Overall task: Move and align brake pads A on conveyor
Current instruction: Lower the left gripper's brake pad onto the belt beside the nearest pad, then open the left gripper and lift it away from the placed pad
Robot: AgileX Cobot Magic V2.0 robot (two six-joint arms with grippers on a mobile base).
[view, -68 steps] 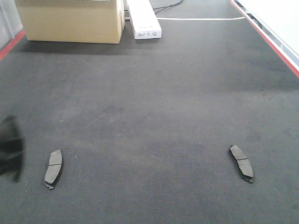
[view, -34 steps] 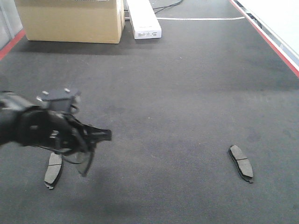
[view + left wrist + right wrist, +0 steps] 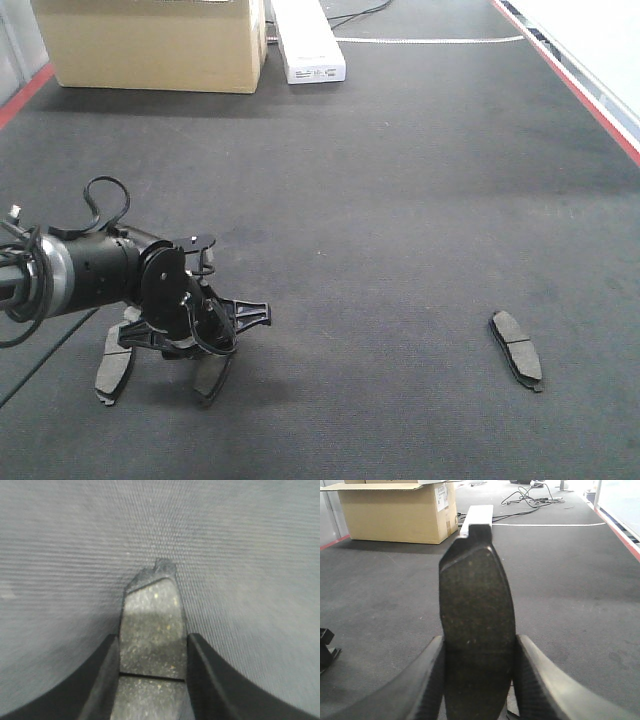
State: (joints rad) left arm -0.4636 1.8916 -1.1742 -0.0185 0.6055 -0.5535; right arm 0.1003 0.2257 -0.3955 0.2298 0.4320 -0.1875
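Note:
Two brake pads lie flat on the charcoal conveyor (image 3: pixel 400 200): one at the near left (image 3: pixel 113 368), one at the near right (image 3: pixel 517 348). My left gripper (image 3: pixel 205 355) hangs low just right of the left pad, shut on another brake pad (image 3: pixel 211 377). In the left wrist view that pad (image 3: pixel 150 605) sits between the fingers of the left gripper (image 3: pixel 152 637); whether it touches the belt I cannot tell. My right gripper (image 3: pixel 479 639) is shut on a fourth pad (image 3: pixel 475 580), held above the belt. The front view does not show the right gripper.
A cardboard box (image 3: pixel 150 45) and a long white box (image 3: pixel 308 40) stand at the belt's far end, with cables behind them. A red stripe (image 3: pixel 580 95) runs along the belt's right edge. In the right wrist view, part of the left arm (image 3: pixel 326 650) shows at the left edge.
The left arm has come in from the left edge and gone down, bringing its pad low beside the pad lying at the near left. The two lying pads have not moved.

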